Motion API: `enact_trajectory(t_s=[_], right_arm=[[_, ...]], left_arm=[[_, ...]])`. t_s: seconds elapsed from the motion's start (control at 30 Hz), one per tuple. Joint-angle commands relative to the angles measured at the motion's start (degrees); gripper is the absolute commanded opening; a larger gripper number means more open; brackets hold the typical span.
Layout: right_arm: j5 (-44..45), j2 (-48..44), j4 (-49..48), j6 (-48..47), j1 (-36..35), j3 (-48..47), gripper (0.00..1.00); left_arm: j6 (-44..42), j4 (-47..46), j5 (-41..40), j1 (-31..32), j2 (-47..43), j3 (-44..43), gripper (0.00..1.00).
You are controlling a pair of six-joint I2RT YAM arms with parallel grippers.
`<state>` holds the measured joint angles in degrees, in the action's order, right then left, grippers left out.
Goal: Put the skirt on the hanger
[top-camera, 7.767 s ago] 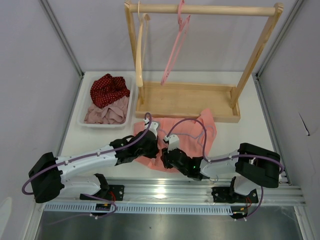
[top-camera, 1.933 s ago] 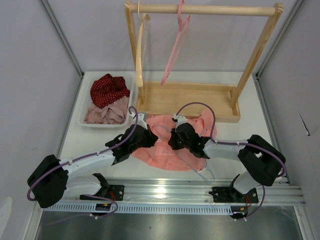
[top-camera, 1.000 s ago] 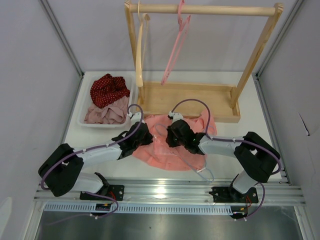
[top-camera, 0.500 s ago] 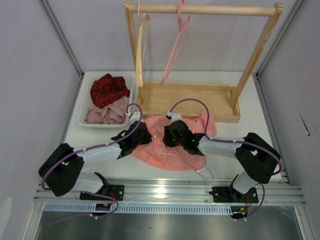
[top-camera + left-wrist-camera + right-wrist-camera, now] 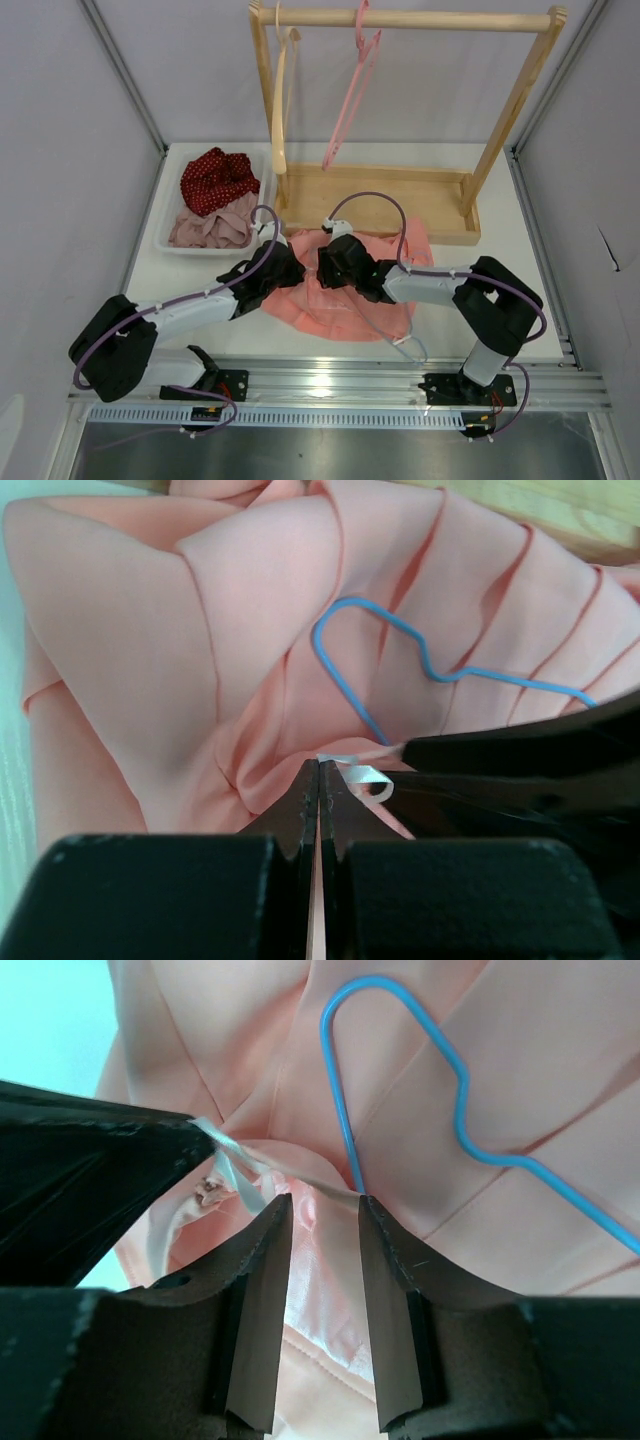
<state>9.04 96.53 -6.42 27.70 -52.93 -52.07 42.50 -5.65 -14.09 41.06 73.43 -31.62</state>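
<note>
Pleats fan across the salmon-pink skirt (image 5: pixel 345 300), which lies spread flat on the bench (image 5: pixel 500 250) about midway between its left and right edges. It sits toward the near edge and its far hem touches the base of the wooden rack (image 5: pixel 375 205).

The pale blue hanger (image 5: pixel 463 1100) rests on top of the skirt, and its notched shoulder end curves over the folds in both wrist views.

The left end effector (image 5: pixel 295 270) is low over the left part of the skirt. Its fingers are pressed fully together, and a pale ribbon loop (image 5: pixel 365 777) sewn to the skirt comes out at their tips, seemingly pinched there.

The right end effector (image 5: pixel 322 268) is just beside it, and the two tips nearly meet. Its fingers (image 5: pixel 262 1260) stand partly apart with skirt fabric showing in the gap, and nothing is clamped between them. One end of the hanger wire runs down to the tip of the right-hand finger in the wrist view, but whether it touches cannot be told.

A white tray (image 5: pixel 165 230) sits at the far left corner of the bench. It holds a red dotted cloth (image 5: pixel 215 178) and a mauve cloth (image 5: pixel 212 228).

A pink hanger (image 5: pixel 350 95) and a wooden hanger (image 5: pixel 280 100) hang from the rack's rail.
</note>
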Motion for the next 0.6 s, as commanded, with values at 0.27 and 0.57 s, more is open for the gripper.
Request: enact_trajectory(t_s=[0.27,0.57], right_arm=[[-2.97,4.72,-4.84,0.24,0.02,-3.47,0.11],[-3.41,5.51,-4.75,1.74,0.19,-3.38,0.02]], left_arm=[[-4.0,-1.47,3.45,-0.72,-3.46,-0.64,0.0],[-5.67,-0.33,5.47,-0.63,-5.05,-1.52,0.06]])
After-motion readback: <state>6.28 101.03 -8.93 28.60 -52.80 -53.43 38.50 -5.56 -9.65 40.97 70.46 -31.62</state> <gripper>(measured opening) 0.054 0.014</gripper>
